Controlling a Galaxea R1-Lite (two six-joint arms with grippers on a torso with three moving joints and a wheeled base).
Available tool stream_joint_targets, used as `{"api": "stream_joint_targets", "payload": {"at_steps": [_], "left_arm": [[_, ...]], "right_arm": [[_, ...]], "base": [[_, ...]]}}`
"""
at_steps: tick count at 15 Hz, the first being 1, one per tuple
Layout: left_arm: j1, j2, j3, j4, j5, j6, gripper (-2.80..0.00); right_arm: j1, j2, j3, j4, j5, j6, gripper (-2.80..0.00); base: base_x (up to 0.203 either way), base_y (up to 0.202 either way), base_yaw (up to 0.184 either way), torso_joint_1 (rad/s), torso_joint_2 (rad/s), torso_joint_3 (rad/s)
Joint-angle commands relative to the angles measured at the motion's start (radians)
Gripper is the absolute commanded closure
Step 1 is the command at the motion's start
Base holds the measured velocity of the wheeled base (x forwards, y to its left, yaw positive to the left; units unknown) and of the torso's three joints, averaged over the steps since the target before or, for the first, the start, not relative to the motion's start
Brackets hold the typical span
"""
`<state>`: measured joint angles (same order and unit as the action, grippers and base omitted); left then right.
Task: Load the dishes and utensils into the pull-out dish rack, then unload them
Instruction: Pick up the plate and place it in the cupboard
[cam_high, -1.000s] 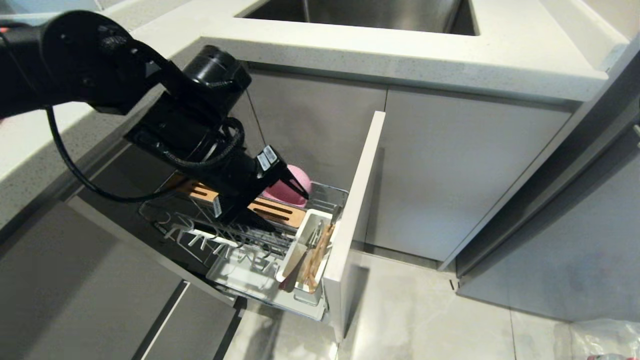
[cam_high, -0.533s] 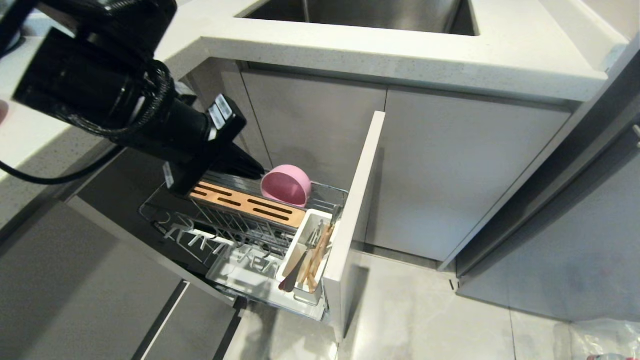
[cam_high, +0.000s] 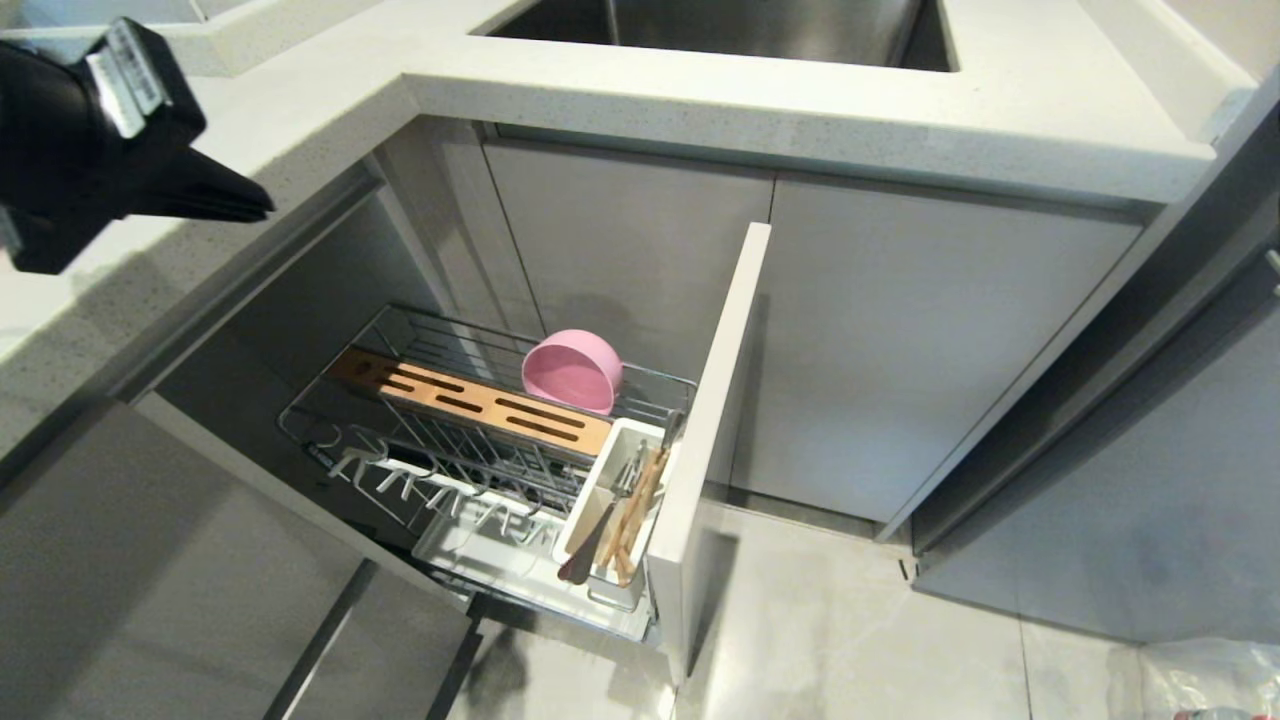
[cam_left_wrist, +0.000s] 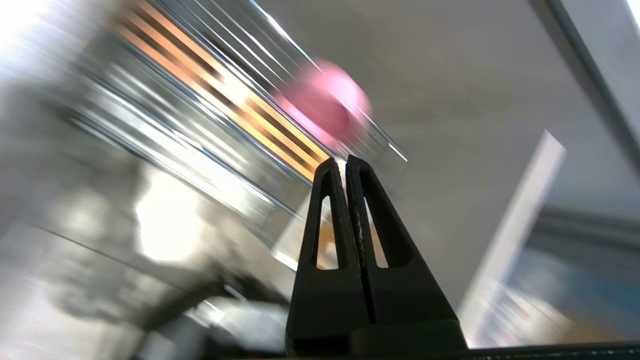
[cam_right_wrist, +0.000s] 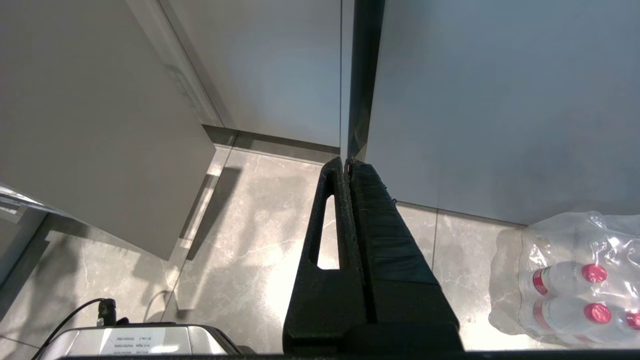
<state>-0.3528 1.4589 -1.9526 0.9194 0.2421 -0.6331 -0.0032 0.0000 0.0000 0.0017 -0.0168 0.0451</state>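
Note:
The pull-out dish rack (cam_high: 440, 340) stands drawn out from under the counter, its pale front panel (cam_high: 715, 430) on the right. A pink bowl (cam_high: 572, 372) lies tilted at the rack's back, beside the slotted wooden strip (cam_high: 470, 402). The white caddy (cam_high: 640, 440) holds the chopsticks (cam_high: 638, 505) and the dark fork (cam_high: 590, 545). My left gripper (cam_high: 265, 208) is shut and empty, high at the left above the counter edge, well away from the rack. In the left wrist view it (cam_left_wrist: 345, 159) points toward the blurred bowl (cam_left_wrist: 325, 105). My right gripper (cam_right_wrist: 346, 161) hangs shut over the floor.
A steel sink (cam_high: 720, 25) is set in the white countertop (cam_high: 800, 110) above the rack. A grey cabinet front (cam_high: 200, 560) juts out at the lower left. A wrapped pack of water bottles (cam_right_wrist: 570, 280) sits on the tiled floor at the right.
My left gripper was open by the bowl in the rack; it has shut and swung up and to the left, out of the rack. The bowl stays in the rack.

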Motion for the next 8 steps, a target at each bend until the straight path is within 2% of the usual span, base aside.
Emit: {"api": "stream_joint_targets", "payload": {"at_steps": [1, 4, 6, 8], "left_arm": [[0.074, -0.049, 0.001, 0.003, 0.047, 0.071, 0.00], [0.248, -0.076, 0.003, -0.015, 0.145, 0.203, 0.00], [0.372, -0.083, 0.004, -0.076, 0.162, 0.256, 0.00], [0.485, -0.073, 0.009, -0.163, 0.166, 0.281, 0.00]], "right_arm": [[0.000, 0.000, 0.002, 0.000, 0.000, 0.001, 0.00], [0.000, 0.000, 0.002, 0.000, 0.000, 0.001, 0.00], [0.000, 0.000, 0.002, 0.000, 0.000, 0.001, 0.00], [0.000, 0.000, 0.002, 0.000, 0.000, 0.001, 0.00]], "base": [[0.000, 0.000, 0.000, 0.000, 0.00, 0.000], [0.000, 0.000, 0.000, 0.000, 0.00, 0.000], [0.000, 0.000, 0.000, 0.000, 0.00, 0.000], [0.000, 0.000, 0.000, 0.000, 0.00, 0.000]]}}
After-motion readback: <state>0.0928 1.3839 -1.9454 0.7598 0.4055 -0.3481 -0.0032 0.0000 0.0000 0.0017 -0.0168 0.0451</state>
